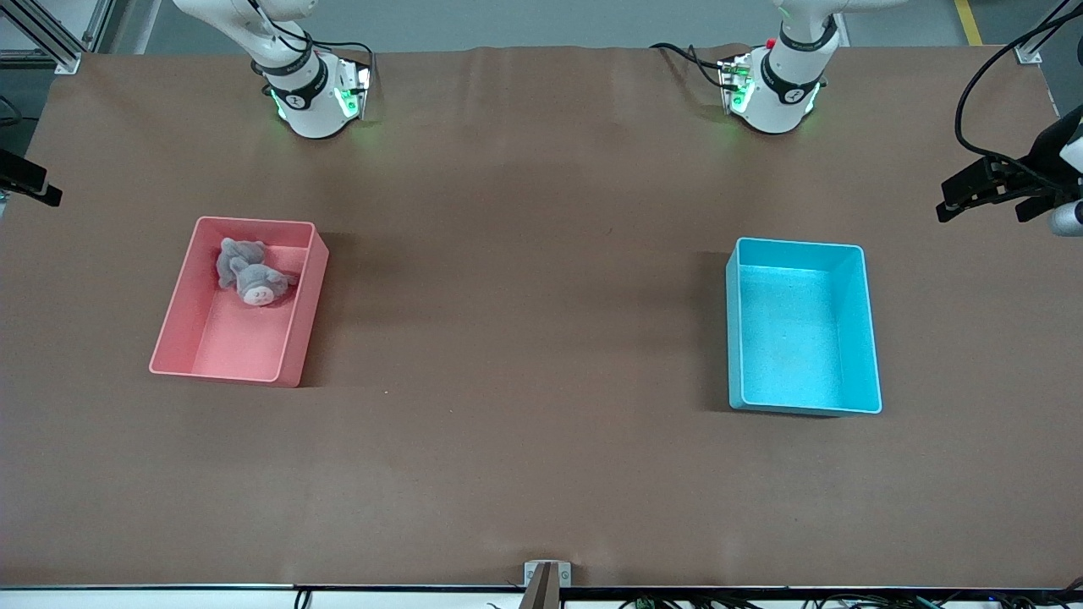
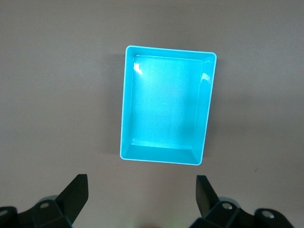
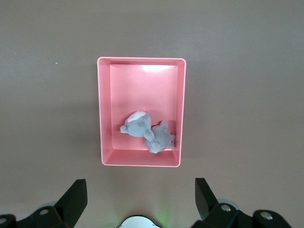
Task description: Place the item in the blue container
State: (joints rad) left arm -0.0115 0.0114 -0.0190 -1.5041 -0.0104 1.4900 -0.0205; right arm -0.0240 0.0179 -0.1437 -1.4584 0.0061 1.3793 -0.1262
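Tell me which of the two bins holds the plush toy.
The pink bin toward the right arm's end holds the grey plush toy; the blue container is empty.

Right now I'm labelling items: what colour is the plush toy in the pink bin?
Grey, with a pale pinkish snout; the plush toy shows best in the front view.

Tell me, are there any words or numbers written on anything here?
None can be read.
The blue bin, pink bin and grey plush toy carry no writing.
The small marks on the arm bases are too small to read.
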